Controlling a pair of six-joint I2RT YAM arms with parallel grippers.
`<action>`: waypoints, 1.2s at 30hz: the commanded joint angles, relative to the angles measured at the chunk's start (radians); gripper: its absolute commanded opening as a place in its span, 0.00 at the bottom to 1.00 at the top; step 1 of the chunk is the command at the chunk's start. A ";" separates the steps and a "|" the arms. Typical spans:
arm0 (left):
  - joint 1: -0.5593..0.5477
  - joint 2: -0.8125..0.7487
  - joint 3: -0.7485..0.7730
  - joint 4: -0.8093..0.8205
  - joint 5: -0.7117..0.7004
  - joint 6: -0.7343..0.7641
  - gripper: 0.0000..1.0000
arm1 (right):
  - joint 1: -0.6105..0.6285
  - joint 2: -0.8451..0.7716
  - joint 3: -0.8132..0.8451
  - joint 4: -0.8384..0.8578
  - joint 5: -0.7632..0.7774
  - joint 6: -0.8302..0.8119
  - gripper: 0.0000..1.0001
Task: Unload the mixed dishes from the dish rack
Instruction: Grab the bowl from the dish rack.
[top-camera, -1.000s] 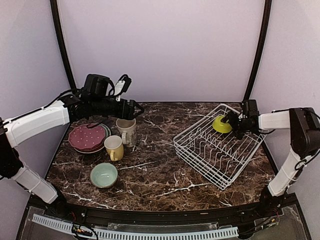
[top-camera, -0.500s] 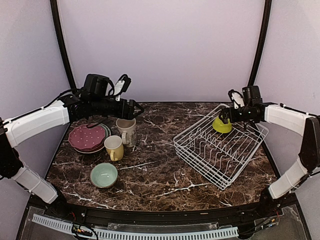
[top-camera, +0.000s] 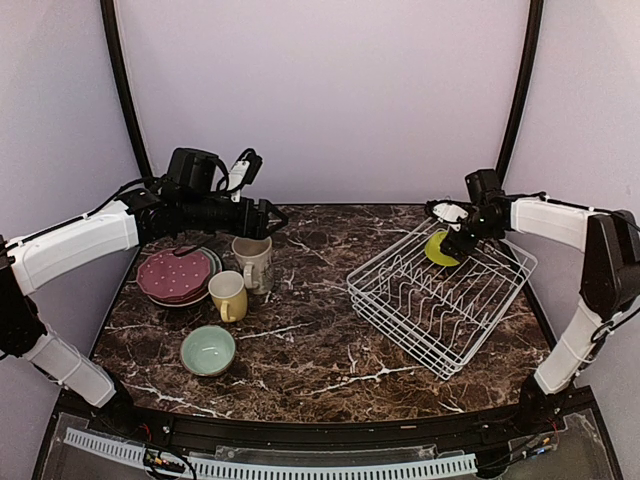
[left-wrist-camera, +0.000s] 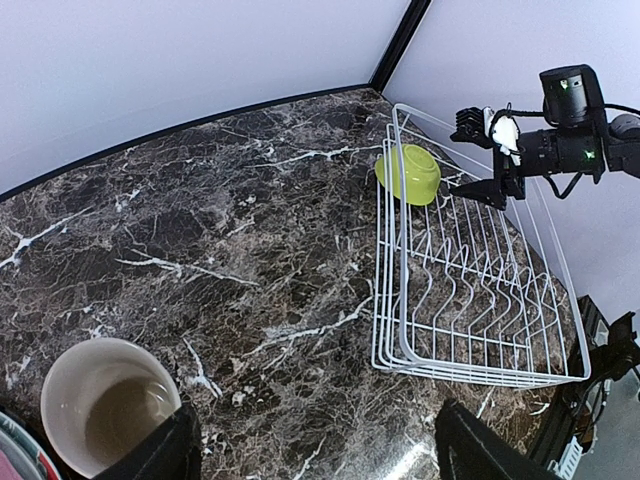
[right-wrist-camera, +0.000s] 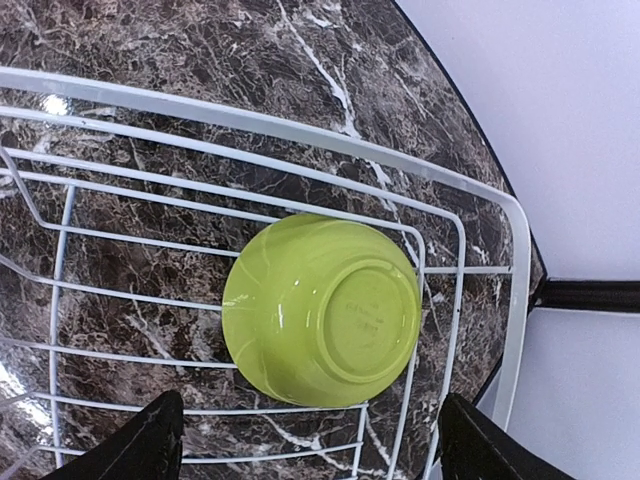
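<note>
- one dish rack (top-camera: 440, 300) at 3 o'clock, nearly empty
- one plate stack (top-camera: 175, 275) at 9 o'clock, can't count the layers
- two bowls: mint bowl (top-camera: 208, 350) at 7 o'clock, lime-green bowl (top-camera: 441, 250) upside down in the rack's 12 o'clock corner, probably for draining
- two mugs by the plates: cream-grey mug (top-camera: 253, 262), yellow mug (top-camera: 228, 296)
- right gripper (right-wrist-camera: 308, 400) jaws apart, just short of the lime-green bowl for a grab, not touching
- left gripper (top-camera: 275, 217) spread wide, holding nothing

No legible text; embossed mark on lime-green bowl (right-wrist-camera: 320, 310) base unreadable.
</note>
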 joint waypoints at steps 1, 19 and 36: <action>0.006 -0.035 -0.011 0.006 0.007 -0.001 0.80 | 0.000 0.018 -0.022 0.096 0.002 -0.146 0.84; 0.012 -0.029 -0.012 0.007 0.011 -0.005 0.80 | 0.022 0.126 -0.098 0.286 0.066 -0.344 0.93; 0.013 -0.034 -0.012 0.010 0.013 -0.008 0.80 | 0.078 0.241 -0.093 0.434 0.279 -0.301 0.96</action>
